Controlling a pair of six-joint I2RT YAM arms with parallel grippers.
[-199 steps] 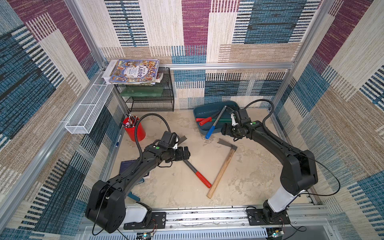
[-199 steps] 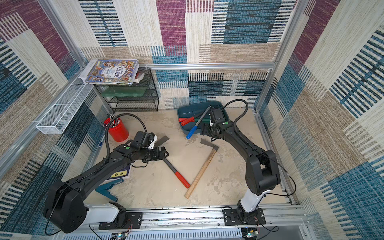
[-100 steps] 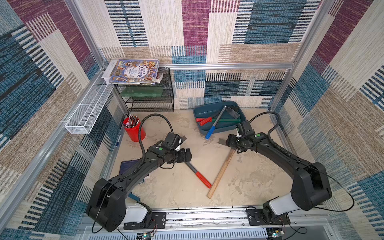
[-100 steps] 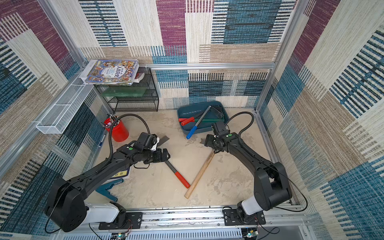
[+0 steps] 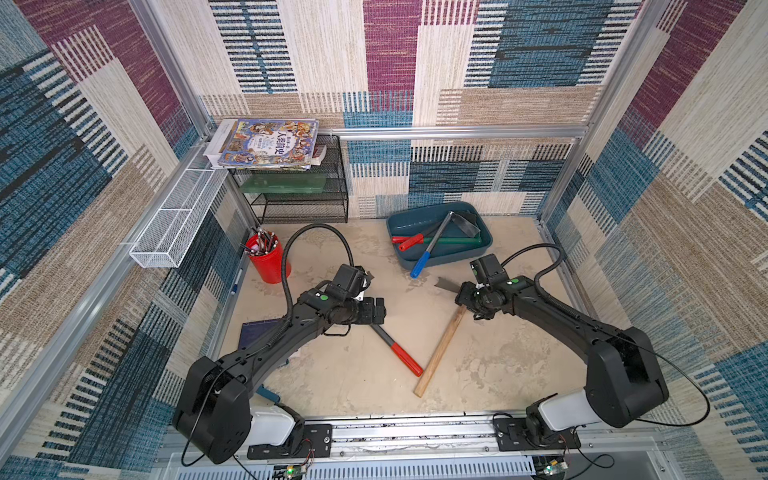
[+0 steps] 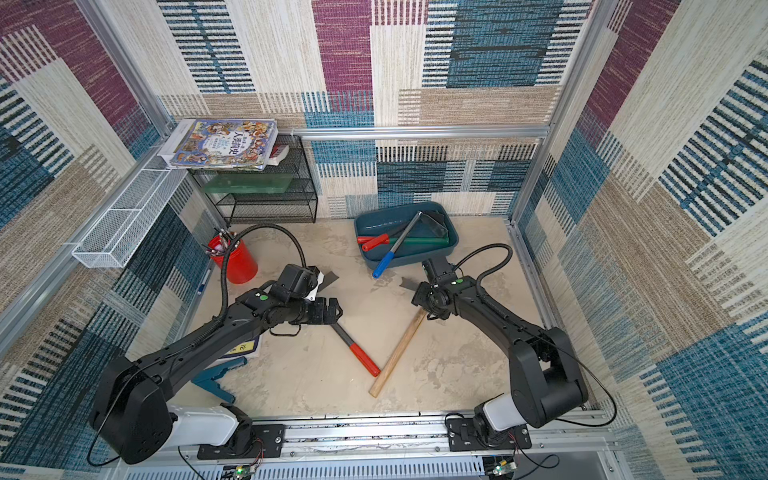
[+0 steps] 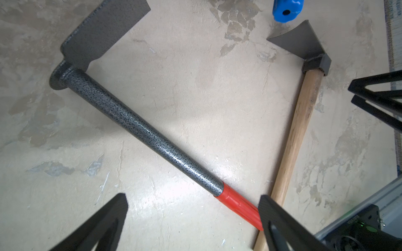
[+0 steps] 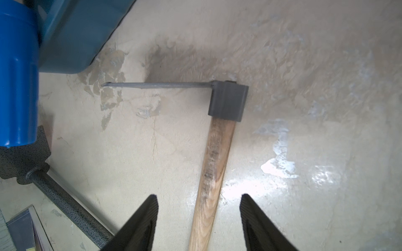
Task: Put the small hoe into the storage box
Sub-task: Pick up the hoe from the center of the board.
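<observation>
Two small hoes lie on the floor in a V. The wooden-handled hoe (image 5: pixel 440 349) (image 6: pixel 399 351) (image 8: pixel 214 165) has its grey blade toward the storage box (image 5: pixel 409 220) (image 6: pixel 374 224), a dark-teal tub at the back. My right gripper (image 5: pixel 460 296) (image 6: pixel 417 297) (image 8: pixel 199 195) is open and low, its jaws astride that wooden handle near the head with a gap on each side. The other hoe (image 5: pixel 395 349) (image 7: pixel 141 130) has a speckled grey shaft and red grip. Above its shaft hovers my left gripper (image 5: pixel 380 311) (image 7: pixel 193 196), wide open and holding nothing.
The tub holds red-, green- and blue-handled tools; the blue handle (image 5: pixel 422 262) overhangs its front rim. A red pen cup (image 5: pixel 268 259), a black mesh rack (image 5: pixel 295 195) with a book on top and a white wire basket (image 5: pixel 174 220) stand at the left.
My right arm has come forward from the tub and dropped over the wooden handle, its jaws narrowing. The left arm has barely moved.
</observation>
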